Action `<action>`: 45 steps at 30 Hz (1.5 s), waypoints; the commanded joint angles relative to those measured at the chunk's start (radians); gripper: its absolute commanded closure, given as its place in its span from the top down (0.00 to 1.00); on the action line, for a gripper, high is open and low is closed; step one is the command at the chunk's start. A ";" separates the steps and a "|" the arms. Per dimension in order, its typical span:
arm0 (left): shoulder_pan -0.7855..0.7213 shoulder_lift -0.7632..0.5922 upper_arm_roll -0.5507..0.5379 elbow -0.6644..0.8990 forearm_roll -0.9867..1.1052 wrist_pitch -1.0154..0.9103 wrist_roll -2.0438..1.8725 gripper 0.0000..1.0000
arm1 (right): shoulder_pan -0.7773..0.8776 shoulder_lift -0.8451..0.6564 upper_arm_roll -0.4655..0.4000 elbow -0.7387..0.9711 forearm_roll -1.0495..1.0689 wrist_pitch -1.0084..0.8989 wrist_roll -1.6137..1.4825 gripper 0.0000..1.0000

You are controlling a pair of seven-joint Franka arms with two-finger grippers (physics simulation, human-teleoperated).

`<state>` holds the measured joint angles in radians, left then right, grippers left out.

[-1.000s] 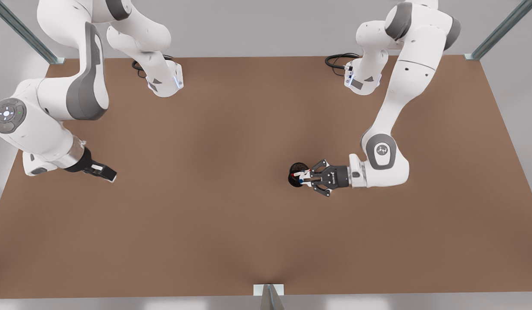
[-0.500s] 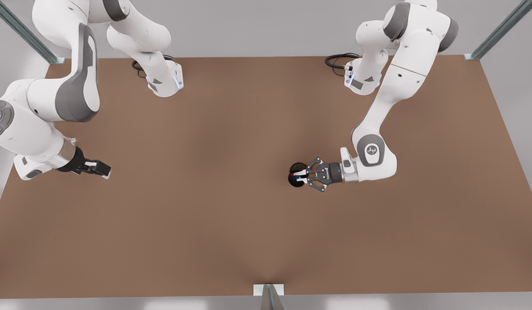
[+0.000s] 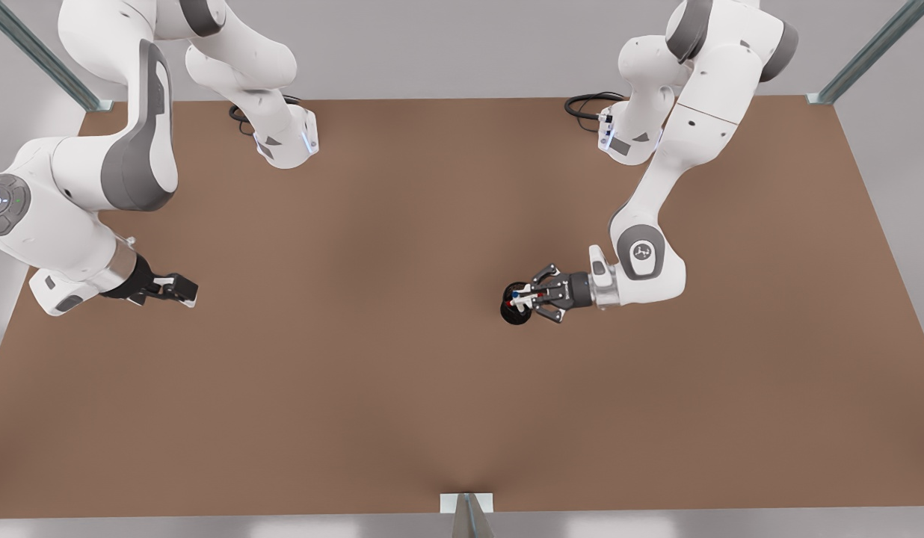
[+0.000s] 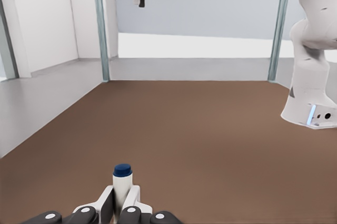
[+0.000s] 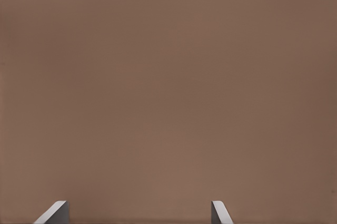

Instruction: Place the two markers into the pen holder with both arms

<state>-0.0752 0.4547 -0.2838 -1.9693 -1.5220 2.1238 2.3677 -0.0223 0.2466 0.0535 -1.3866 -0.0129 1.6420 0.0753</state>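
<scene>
From my remote station, the left gripper (image 3: 533, 299) reaches in level from the front view's right, its fingertips at the rim of the pen holder (image 3: 516, 312), which stands upright on the brown table (image 3: 402, 388) right of centre. In the left wrist view the gripper (image 4: 122, 203) is clamped on the blue marker (image 4: 122, 179), its pads (image 4: 108, 200) pressing both sides of the white barrel just below the dark blue cap. Small spots of red and blue show at the holder's mouth in the front view, but I cannot tell how far either marker sits inside it.

The right gripper (image 3: 182, 288) waits well apart, low above the table near the edge on the front view's left. Its fingers (image 5: 55, 211) stand spread apart with nothing between them, only bare tabletop (image 5: 168, 103) ahead.

The tabletop is a plain, matte brown sheet, evenly lit. Both white arm bases (image 3: 286, 142) stand along its far edge, each with a coil of black cable (image 3: 585, 104) beside it. Grey metal posts (image 3: 39, 52) rise at the corners, another bracket (image 3: 466, 508) marks the near edge, and pale grey walls (image 3: 447, 45) close the room.
</scene>
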 commanded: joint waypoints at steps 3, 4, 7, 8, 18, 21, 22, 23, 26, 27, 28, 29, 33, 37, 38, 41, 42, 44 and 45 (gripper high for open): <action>0.000 0.001 0.000 -0.014 0.008 -0.010 0.151 0.21 | 0.002 -0.001 0.000 0.001 0.001 0.002 -0.071 1.00; 0.000 -0.004 0.000 -0.017 0.008 -0.010 0.150 0.21 | 0.005 -0.001 0.000 0.001 0.001 0.002 -0.069 1.00; 0.000 -0.010 -0.002 -0.029 0.008 -0.011 0.150 0.21 | 0.002 -0.001 0.002 0.001 0.001 0.002 -0.072 1.00; 0.000 -0.010 -0.002 -0.030 0.008 -0.011 0.150 0.21 | 0.004 -0.001 0.002 0.001 0.001 0.002 -0.071 1.00; -0.008 -0.051 -0.017 -0.088 -0.007 -0.010 0.148 0.21 | 0.009 -0.001 0.008 0.003 -0.001 0.002 -0.068 1.00; -0.006 -0.024 -0.018 -0.065 -0.012 -0.016 0.148 0.99 | 0.005 0.002 0.008 0.001 0.001 0.004 -0.062 1.00; -0.006 -0.017 -0.018 -0.060 -0.012 -0.016 0.151 1.00 | 0.005 0.002 0.006 0.001 0.001 0.004 -0.062 1.00; -0.006 -0.017 -0.018 -0.060 -0.012 -0.018 0.151 1.00 | 0.004 0.002 0.006 0.001 0.001 0.004 -0.062 1.00; 0.009 -0.034 -0.012 0.012 0.000 -0.034 -0.043 1.00 | 0.005 0.010 0.006 0.001 0.001 0.004 -0.062 1.00; 0.012 -0.037 -0.003 0.059 0.084 -0.031 -0.193 1.00 | 0.008 0.010 0.006 0.001 0.002 0.004 -0.062 1.00; 0.011 -0.028 0.032 0.191 0.311 -0.027 -0.546 1.00 | 0.009 0.010 0.006 0.001 0.002 0.004 -0.062 1.00; 0.018 -0.013 0.034 0.354 0.601 -0.028 -0.936 1.00 | 0.010 0.010 0.008 0.001 0.001 0.004 -0.062 1.00; 0.021 -0.016 0.046 0.607 1.163 -0.301 -1.800 1.00 | 0.018 0.010 0.008 0.001 0.001 0.004 -0.060 1.00; 0.018 -0.099 0.069 0.671 1.531 -0.470 -2.372 1.00 | 0.016 0.010 0.008 0.001 0.002 0.004 -0.060 1.00; 0.020 -0.131 0.074 0.672 1.608 -0.482 -2.429 1.00 | 0.016 0.010 0.008 0.001 0.002 0.004 -0.058 1.00; 0.023 -0.162 0.101 0.672 1.639 -0.519 -2.495 1.00 | 0.015 0.010 0.006 0.001 0.002 0.004 -0.060 1.00; 0.051 -0.189 0.115 0.672 1.605 -0.530 -2.494 1.00 | 0.013 0.010 0.006 0.001 0.002 0.004 -0.060 1.00; 0.034 -0.329 0.176 0.558 1.585 -0.528 -2.484 1.00 | 0.012 0.010 0.005 0.003 -0.001 0.004 -0.072 1.00; 0.029 -0.350 0.184 0.533 1.580 -0.528 -2.484 1.00 | 0.015 0.010 0.006 0.003 -0.001 0.002 -0.072 1.00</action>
<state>-0.0355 0.1336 -0.1110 -1.4127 0.0367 1.6680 1.0194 -0.0105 0.2574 0.0594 -1.3841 -0.0130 1.6458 0.0171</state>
